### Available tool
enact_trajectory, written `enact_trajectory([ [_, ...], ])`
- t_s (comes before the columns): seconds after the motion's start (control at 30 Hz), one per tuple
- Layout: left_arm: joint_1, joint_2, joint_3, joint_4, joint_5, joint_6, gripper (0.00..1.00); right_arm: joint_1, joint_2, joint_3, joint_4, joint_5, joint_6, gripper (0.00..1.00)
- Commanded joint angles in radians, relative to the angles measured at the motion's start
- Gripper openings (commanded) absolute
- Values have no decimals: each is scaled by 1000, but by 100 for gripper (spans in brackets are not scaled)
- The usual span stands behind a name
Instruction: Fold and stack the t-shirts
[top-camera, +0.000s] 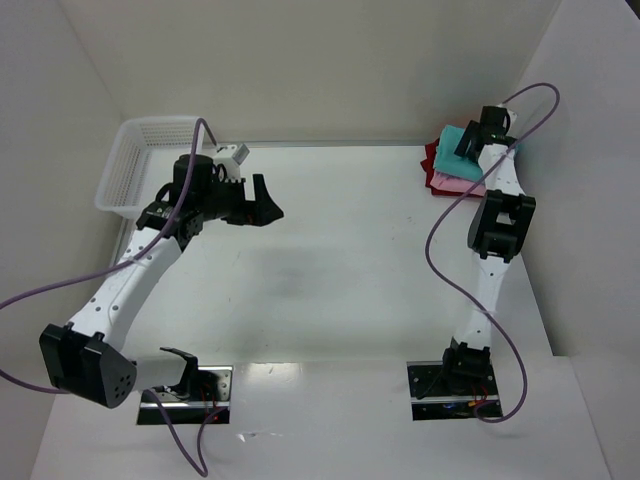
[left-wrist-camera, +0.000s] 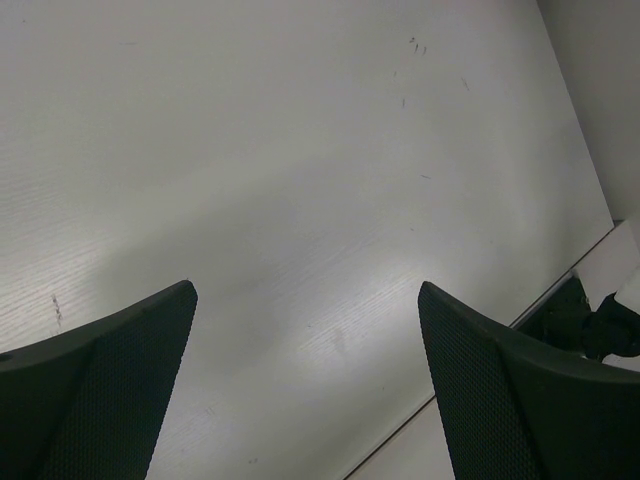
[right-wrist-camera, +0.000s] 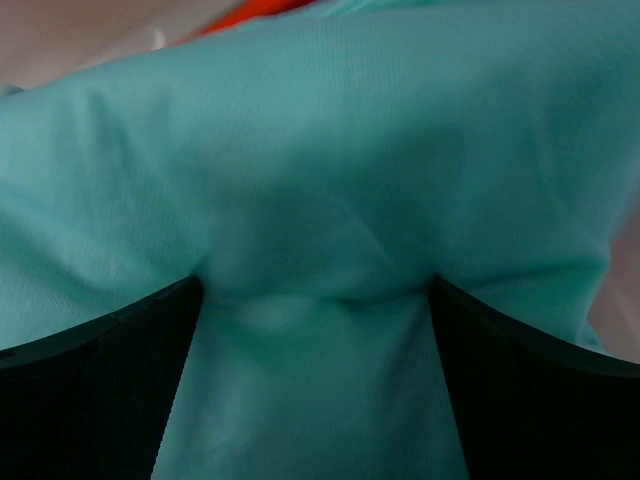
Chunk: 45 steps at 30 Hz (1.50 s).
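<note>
The teal-green t-shirt (top-camera: 453, 137) lies on top of the folded pink t-shirt (top-camera: 458, 184) and red t-shirt (top-camera: 431, 160) at the far right of the table. My right gripper (top-camera: 470, 138) is down on this stack. In the right wrist view its jaws stand wide apart, and the gripper (right-wrist-camera: 315, 300) presses into the teal cloth (right-wrist-camera: 320, 150), which bulges between the fingers (right-wrist-camera: 100, 390). A strip of red cloth (right-wrist-camera: 270, 10) shows at the top edge. My left gripper (top-camera: 268, 200) is open and empty above the bare table (left-wrist-camera: 300, 150), left of centre.
A white mesh basket (top-camera: 140, 150) stands at the far left corner, behind my left arm. Walls close in the table on the left, back and right. The stack sits close to the right wall.
</note>
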Motion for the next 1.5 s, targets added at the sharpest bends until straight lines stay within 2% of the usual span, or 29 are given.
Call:
enact_trajectory([
  [0.0, 4, -66, 25, 0, 23, 30, 99, 0, 48, 87, -16, 19, -16, 100],
  [0.13, 4, -90, 16, -8, 11, 30, 99, 0, -5, 69, -39, -4, 8, 100],
  [0.27, 4, -147, -20, 4, 1, 30, 99, 0, -220, -62, 39, -75, 33, 100],
  [0.3, 4, -168, -24, 13, -1, 30, 99, 0, -317, -89, 55, -92, 45, 100],
  [0.43, 4, -228, -53, 42, -15, 30, 99, 0, -598, -207, 79, -246, 102, 100],
  [0.63, 4, -324, -55, 61, -55, 40, 99, 0, -1063, -597, 136, -405, 206, 100],
  [0.7, 4, -338, -55, 63, -67, 50, 99, 0, -1181, -734, 139, -402, 233, 100],
  [0.8, 4, -354, -55, 63, -70, 59, 99, 0, -1312, -837, 59, -382, 206, 100],
  [0.97, -5, -370, -64, 63, -87, 70, 99, 0, -1423, -1028, -3, -394, 191, 100],
  [1.13, -5, -379, -98, 54, -102, 70, 99, 0, -1504, -1142, -3, -278, 172, 100],
  [1.3, -5, -391, -130, 75, -54, 51, 99, 0, -1390, -1111, 51, -276, 146, 100],
  [1.47, -5, -400, -133, 78, -56, 70, 99, 20, -1131, -954, 108, -162, 137, 100],
])
